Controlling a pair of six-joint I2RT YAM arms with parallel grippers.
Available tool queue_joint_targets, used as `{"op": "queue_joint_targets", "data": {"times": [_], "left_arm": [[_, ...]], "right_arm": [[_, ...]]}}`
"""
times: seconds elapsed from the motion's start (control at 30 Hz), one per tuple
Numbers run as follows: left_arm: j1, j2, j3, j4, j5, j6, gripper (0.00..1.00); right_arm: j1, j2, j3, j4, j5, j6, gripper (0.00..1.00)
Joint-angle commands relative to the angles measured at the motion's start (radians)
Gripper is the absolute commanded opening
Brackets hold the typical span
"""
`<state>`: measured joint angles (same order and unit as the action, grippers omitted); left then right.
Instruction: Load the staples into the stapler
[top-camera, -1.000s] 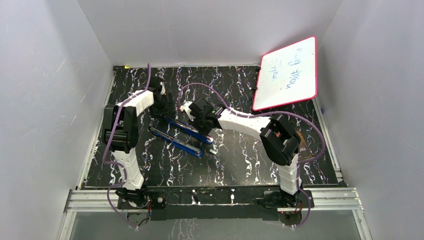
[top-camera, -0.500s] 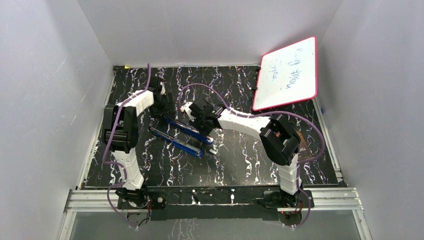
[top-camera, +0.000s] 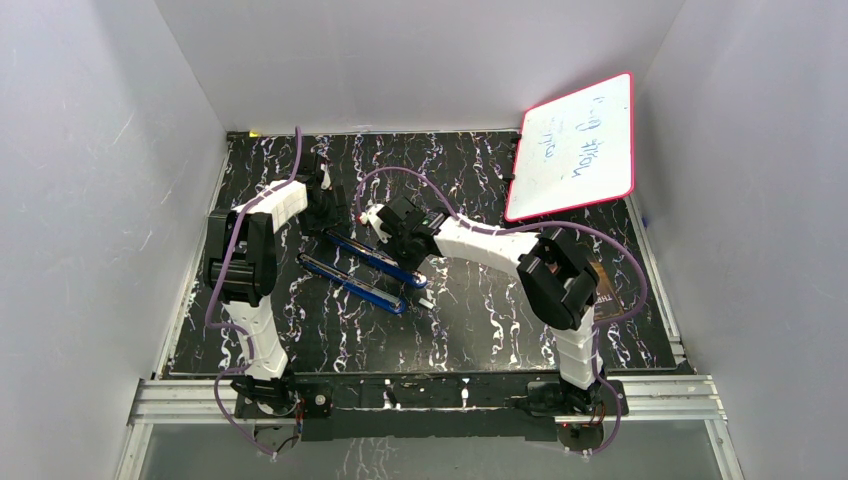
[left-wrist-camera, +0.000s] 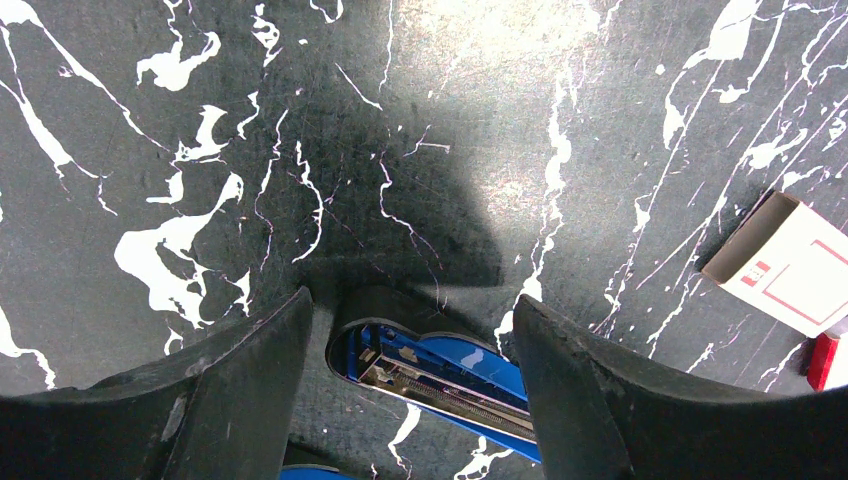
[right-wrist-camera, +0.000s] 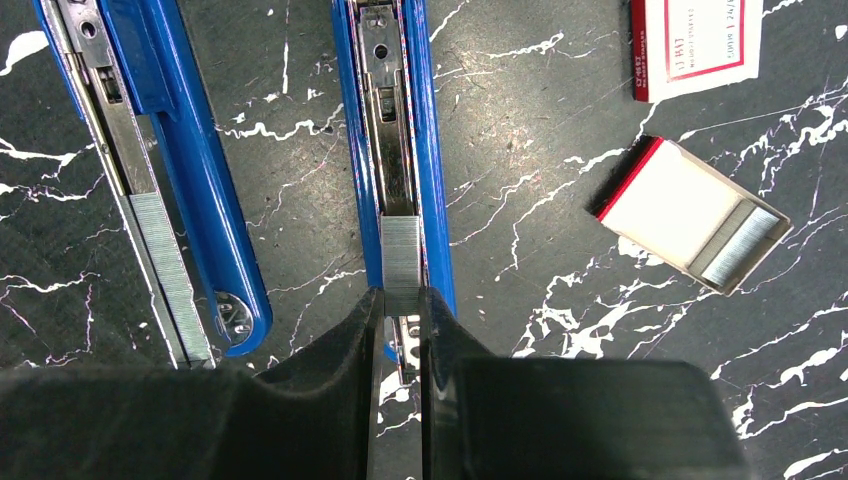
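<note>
Silver staples (right-wrist-camera: 402, 262) in R claw (right-wrist-camera: 402, 300) | L claw (left-wrist-camera: 410, 340) wide astride blue stapler (left-wrist-camera: 450, 375) end

top external: high behind the arms, looking down on the whole desk (top-camera: 480, 330).
wrist views: close, facing down; both share the open blue stapler (right-wrist-camera: 400, 150).

A black desk (top-camera: 480, 330) veined with white marbling is seen, enclosed by plain white walls (top-camera: 100, 150). At about two o'clock a red-edged whiteboard (top-camera: 575, 145) with handwriting is propped at a tilt against the right wall. In the right wrist view a red-and-white box sleeve (right-wrist-camera: 697, 42) is found at one o'clock, and its opened tray (right-wrist-camera: 690, 215), red at one end, lies just below at three o'clock. An aluminium rail (top-camera: 430, 398) is laid along the near edge.
</note>
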<state>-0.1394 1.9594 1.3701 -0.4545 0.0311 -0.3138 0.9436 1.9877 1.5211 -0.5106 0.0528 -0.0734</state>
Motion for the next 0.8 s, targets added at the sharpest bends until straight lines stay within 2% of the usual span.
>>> {"op": "queue_joint_targets", "data": {"times": [0.0,0.77], "left_arm": [[-0.003,0.008,0.024,-0.029,0.029,0.004,0.71],[-0.003,0.006,0.025,-0.029,0.030,0.005,0.71]], "right_arm": [[-0.003,0.021,0.052,-0.025,0.007,-0.011,0.00],[-0.005,0.044,0.108,-0.089,0.002,-0.047,0.00]]}}
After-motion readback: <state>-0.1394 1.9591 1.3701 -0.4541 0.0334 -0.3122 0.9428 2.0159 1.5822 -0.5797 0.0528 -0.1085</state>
